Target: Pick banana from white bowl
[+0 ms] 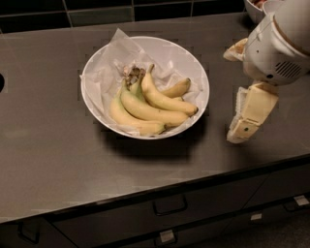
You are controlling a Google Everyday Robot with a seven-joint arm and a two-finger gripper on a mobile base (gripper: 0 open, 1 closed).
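Observation:
A wide white bowl (193,68) lined with crumpled white paper stands on the dark countertop, left of centre. In it lies a bunch of several yellow bananas (150,109), stems pointing to the back left. My gripper (233,92) hangs over the counter just right of the bowl, clear of the rim. It is open and empty: one tan finger (252,114) points down toward the front, the other (236,49) shows farther back by the bowl's right side.
The rim of another white bowl (253,10) shows at the back right, partly hidden by my arm. The counter's front edge (160,191) runs above drawers with handles (169,206). A dark round opening (1,82) sits at the left edge.

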